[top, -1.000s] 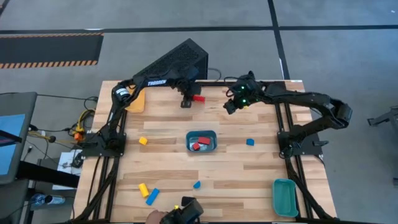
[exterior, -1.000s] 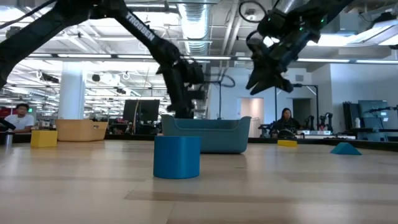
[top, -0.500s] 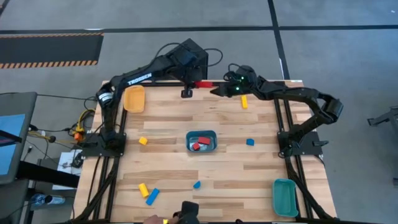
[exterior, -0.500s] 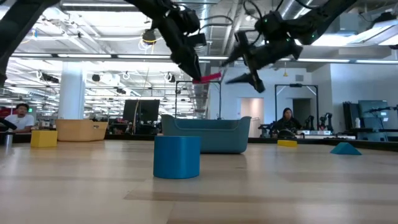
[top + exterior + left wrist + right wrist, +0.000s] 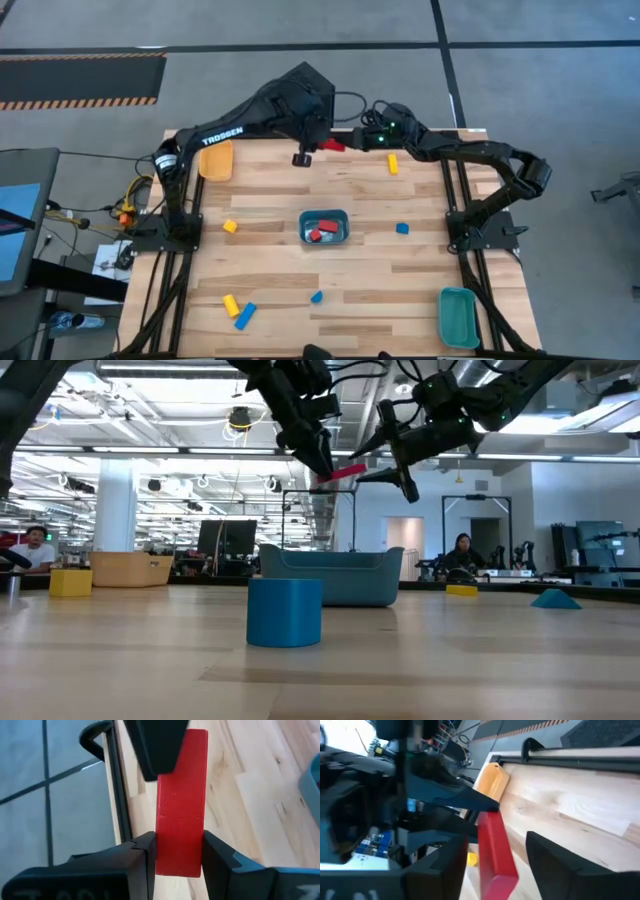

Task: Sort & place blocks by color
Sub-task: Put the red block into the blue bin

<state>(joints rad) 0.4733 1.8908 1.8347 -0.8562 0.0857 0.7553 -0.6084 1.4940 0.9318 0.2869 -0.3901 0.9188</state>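
Near edge: a yellow bar [image 5: 231,304] and a blue bar [image 5: 245,316] lie touching at the left, a small blue piece [image 5: 316,297] nearer the middle, a teal tray [image 5: 458,316] at the right corner. Mid-table: a blue bin [image 5: 324,214] holding red blocks [image 5: 320,233], a yellow cube [image 5: 230,227] to its left, a blue triangular block to its right. Far edge: yellow-orange tray [image 5: 215,160] left, yellow bar [image 5: 392,163] right. Above the far edge, the left gripper [image 5: 178,854] is clenched on a red bar [image 5: 181,802] — raised clear of the table. The right gripper [image 5: 492,857] straddles the bar's other end, fingers spread, apparently not touching.
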